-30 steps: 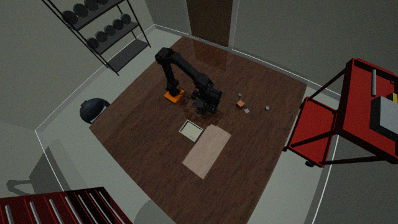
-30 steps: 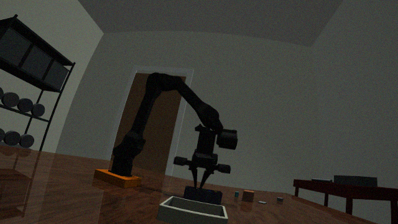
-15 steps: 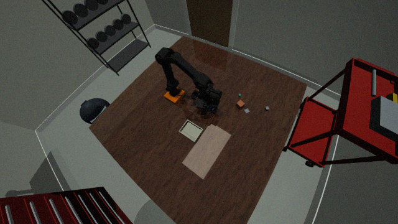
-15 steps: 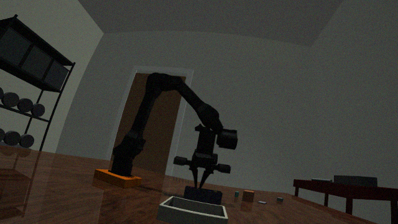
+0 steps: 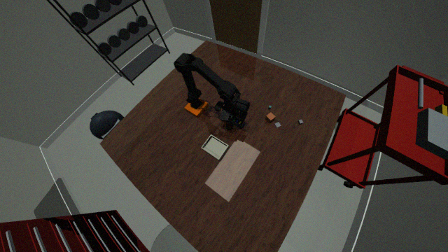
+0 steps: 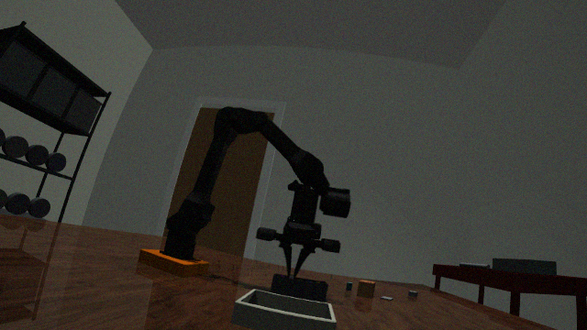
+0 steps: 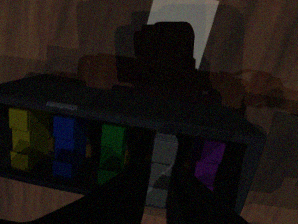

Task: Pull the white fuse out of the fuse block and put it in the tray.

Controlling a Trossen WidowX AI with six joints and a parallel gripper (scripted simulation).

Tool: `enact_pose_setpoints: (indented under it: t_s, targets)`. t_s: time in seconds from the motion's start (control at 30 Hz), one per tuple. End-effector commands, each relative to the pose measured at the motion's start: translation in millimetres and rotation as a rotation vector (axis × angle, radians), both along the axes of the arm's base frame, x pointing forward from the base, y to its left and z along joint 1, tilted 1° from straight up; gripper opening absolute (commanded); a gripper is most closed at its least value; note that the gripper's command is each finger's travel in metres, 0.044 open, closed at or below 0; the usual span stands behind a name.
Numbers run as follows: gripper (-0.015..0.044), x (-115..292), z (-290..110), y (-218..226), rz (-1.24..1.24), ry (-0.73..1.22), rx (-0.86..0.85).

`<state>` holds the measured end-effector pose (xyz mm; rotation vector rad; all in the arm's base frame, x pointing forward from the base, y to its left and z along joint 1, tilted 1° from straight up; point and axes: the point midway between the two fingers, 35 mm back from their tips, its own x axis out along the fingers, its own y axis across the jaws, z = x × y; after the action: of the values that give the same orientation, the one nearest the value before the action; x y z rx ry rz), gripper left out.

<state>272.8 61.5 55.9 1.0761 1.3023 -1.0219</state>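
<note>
You have the bench [image 5: 168, 154], a dark wood-grain surface, filling the middle of the top view, and the arm [image 5: 210, 82] rises from an orange base [image 5: 196, 108] set nearer the far edge than the near one. From there the arm reaches over and turns straight down above the bench's centre.

A pale mat [image 5: 232, 169] lies toward the near edge. Just beside its far-left corner sits the tray [image 6: 284, 309], a shallow light-rimmed box with nothing showing inside it. In the exterior view, the dark fuse block [image 6: 299, 287] stands right behind the tray.

Your hand [image 6: 292, 275] hangs point-down over the block, its two fingers converging to a narrow tip at the block's top. In the wrist view you see the row of fuses in the block: yellow [image 7: 20, 139], blue [image 7: 65, 141], green [image 7: 112, 151], the white fuse [image 7: 161, 156], then purple [image 7: 210, 163]. The two dark fingers flank the white fuse, and the hand is clenched on it. The white fuse sits in its slot in line with its neighbours, so it is not yet out of the block.

Toward the right edge of the bench you have small loose pieces: an orange cube [image 5: 270, 116], a teal bit [image 5: 269, 107] and two grey bits [image 5: 278, 124].
</note>
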Motion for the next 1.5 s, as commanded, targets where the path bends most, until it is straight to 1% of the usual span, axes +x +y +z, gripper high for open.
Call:
enact_pose_setpoints:
  t_s: [0.0,1.47]
  targets:
    - [0.0000,1.6,3.9,0.0,-0.001,-0.005,-0.001]
    - [0.0000,0.9,25.4,-0.9,-0.003,-0.005,-0.004]
